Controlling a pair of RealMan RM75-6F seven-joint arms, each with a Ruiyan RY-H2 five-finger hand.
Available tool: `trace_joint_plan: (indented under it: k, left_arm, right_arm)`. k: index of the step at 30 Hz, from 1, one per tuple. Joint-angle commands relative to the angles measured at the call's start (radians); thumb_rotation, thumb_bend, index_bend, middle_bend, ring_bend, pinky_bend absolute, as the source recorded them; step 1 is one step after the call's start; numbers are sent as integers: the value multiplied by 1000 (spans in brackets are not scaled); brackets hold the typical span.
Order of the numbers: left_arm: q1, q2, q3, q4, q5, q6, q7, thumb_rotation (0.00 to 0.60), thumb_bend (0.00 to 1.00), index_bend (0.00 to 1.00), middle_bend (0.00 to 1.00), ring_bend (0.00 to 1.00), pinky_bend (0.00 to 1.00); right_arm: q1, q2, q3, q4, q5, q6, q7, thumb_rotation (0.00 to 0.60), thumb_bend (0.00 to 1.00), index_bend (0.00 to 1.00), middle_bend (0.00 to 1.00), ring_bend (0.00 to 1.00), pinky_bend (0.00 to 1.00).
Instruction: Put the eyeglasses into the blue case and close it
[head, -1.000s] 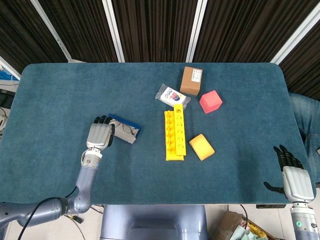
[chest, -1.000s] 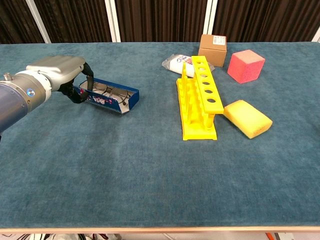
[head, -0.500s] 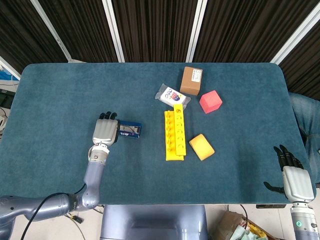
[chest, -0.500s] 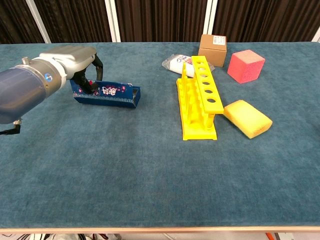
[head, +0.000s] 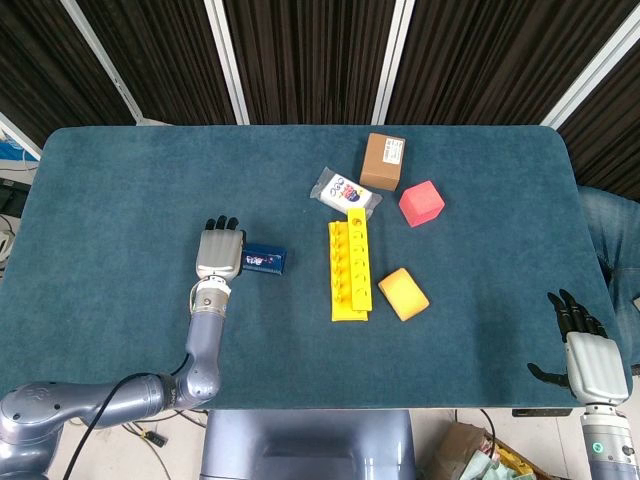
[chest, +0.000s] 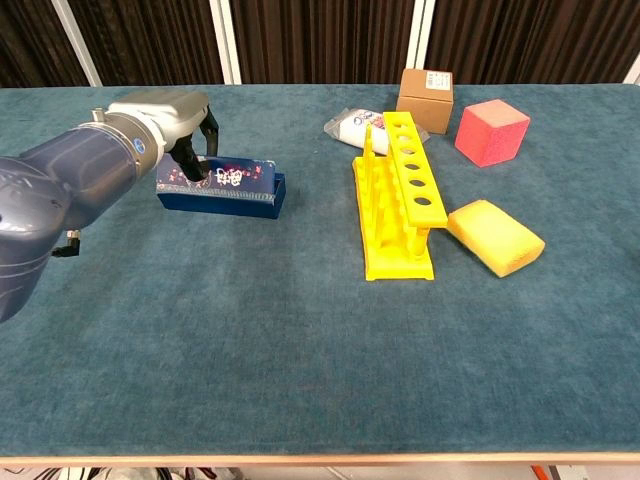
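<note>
The blue case (chest: 225, 186) lies left of centre on the table, its patterned lid folded down almost flat onto the base. My left hand (chest: 165, 115) is over the case's left end, its dark fingers (chest: 190, 160) curled down over the lid there. From the head view the left hand (head: 220, 252) covers that end and only the right part of the blue case (head: 266, 260) shows. The eyeglasses are hidden inside the case. My right hand (head: 590, 365) hangs off the table's near right edge, fingers spread, holding nothing.
A yellow rack (head: 350, 270) lies right of the case, with a yellow sponge (head: 403, 293) beside it. Behind them are a white packet (head: 345, 193), a brown box (head: 383, 161) and a pink cube (head: 421, 203).
The left hand swung the case's lid over from lying open to nearly shut, and the case turned square to the table edge. The glasses went out of sight. The right hand stayed still.
</note>
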Motion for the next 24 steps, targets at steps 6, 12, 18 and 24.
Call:
trace_joint_plan:
  k: [6, 12, 18, 24]
  left_arm:
    - [-26, -28, -8, 66, 1, -6, -22, 600, 492, 589, 211, 114, 165]
    - [-33, -39, -9, 92, 1, -8, -33, 600, 492, 590, 211, 114, 167]
    - [-43, -52, -19, 129, -13, -17, -38, 600, 491, 591, 211, 114, 168]
    - [-48, -60, -15, 149, -13, -25, -40, 600, 492, 548, 211, 114, 168]
  right_arm:
    - [0, -2, 0, 1, 1, 0, -3, 600, 162, 0, 0, 116, 188]
    - [0, -2, -1, 0, 4, -1, -7, 600, 161, 0, 0, 116, 187]
    - [0, -2, 0, -1, 6, -1, -9, 600, 161, 0, 0, 116, 188]
    - [1, -1, 0, -4, 9, -3, -11, 600, 161, 0, 0, 116, 188]
